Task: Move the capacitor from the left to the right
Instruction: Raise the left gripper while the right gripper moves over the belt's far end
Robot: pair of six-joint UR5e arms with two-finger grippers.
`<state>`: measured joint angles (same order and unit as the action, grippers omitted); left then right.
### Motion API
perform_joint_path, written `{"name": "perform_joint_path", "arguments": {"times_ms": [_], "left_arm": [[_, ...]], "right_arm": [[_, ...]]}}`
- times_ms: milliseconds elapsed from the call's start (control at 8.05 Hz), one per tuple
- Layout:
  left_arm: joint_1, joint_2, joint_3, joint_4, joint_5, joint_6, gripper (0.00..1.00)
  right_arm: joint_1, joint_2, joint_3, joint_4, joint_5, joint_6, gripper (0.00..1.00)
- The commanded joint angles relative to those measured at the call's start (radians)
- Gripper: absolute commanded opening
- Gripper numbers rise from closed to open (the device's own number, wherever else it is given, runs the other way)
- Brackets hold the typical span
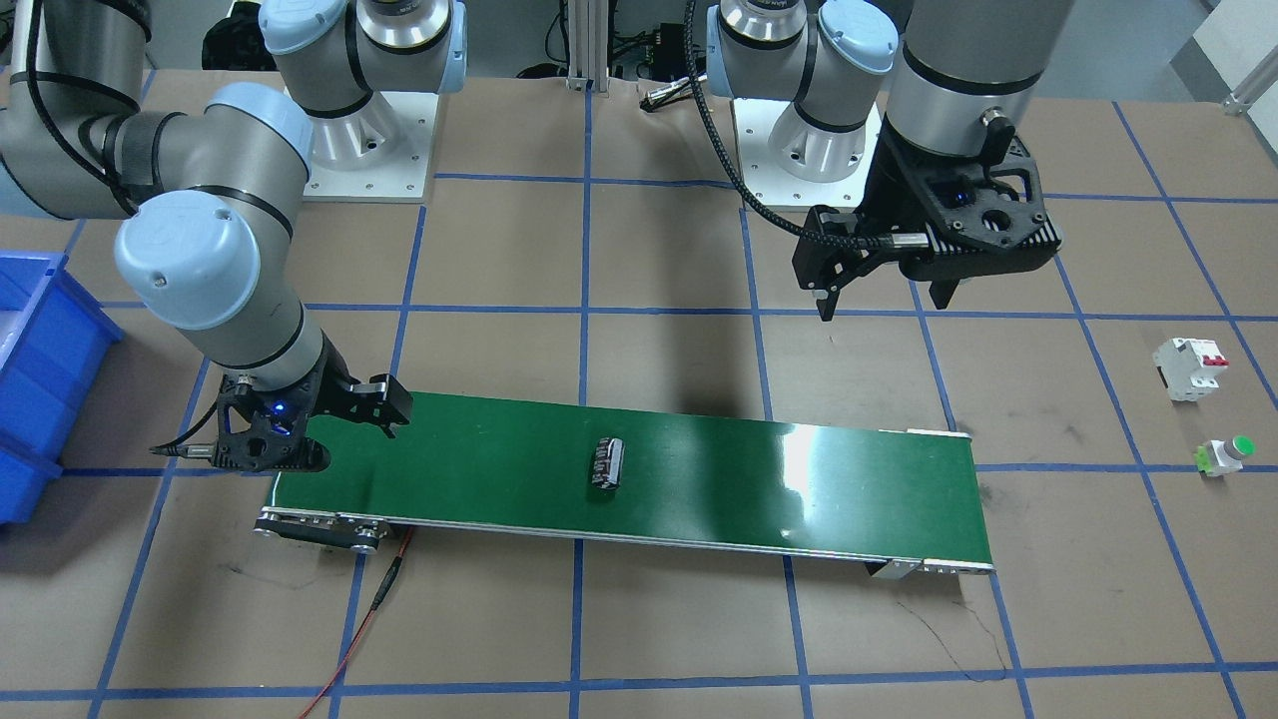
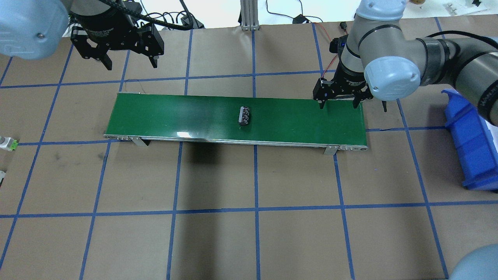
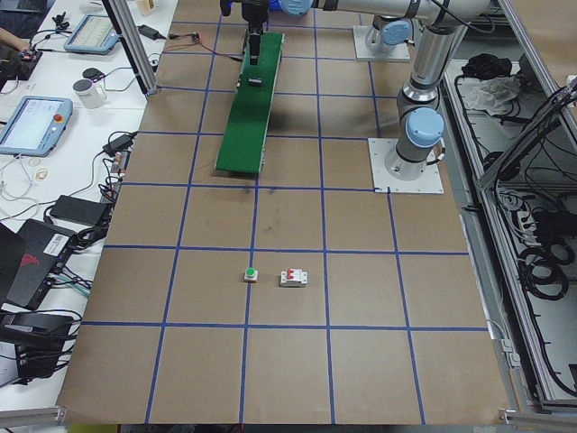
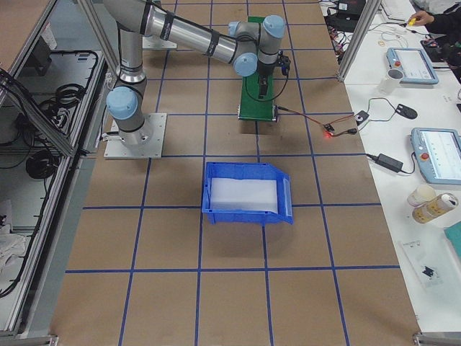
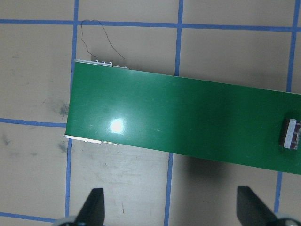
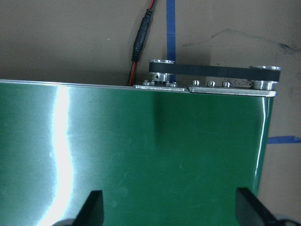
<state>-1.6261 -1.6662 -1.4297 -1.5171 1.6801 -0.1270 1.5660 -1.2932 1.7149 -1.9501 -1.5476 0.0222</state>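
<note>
Overhead, I see the capacitor (image 2: 245,116) lying on its side midway along the green conveyor belt (image 2: 175,116). The left hand (image 2: 131,64) hangs wide and empty near the belt's left end, and the right hand (image 2: 338,105) is equally wide over its right end, near the blue bin (image 2: 472,155). The front camera gives me the white breaker (image 1: 1190,367) and the green-capped push button (image 1: 1226,454) on the tabletop (image 1: 679,639), which overhead barely clips. The left wrist camera catches the capacitor at its right edge, while the right wrist camera shows the belt's end and a red cable (image 6: 141,42).
</note>
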Motion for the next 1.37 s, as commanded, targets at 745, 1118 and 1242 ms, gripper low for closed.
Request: {"name": "perform_joint_path", "arguments": {"times_ms": [745,1118,1242], "left_arm": [[-0.001,0.017,-0.009,-0.006,-0.005,0.000,1.00],[-0.001,0.023,-0.009,-0.002,-0.007,0.000,1.00],[-0.001,0.034,0.000,-0.006,0.000,0.001,1.00]], "right_arm": [[-0.046,0.008,0.111,-0.178,0.261,-0.085,0.99],[-0.047,0.006,0.111,-0.176,0.254,-0.073,1.00],[-0.046,0.006,0.111,-0.176,0.251,-0.071,1.00]]}}
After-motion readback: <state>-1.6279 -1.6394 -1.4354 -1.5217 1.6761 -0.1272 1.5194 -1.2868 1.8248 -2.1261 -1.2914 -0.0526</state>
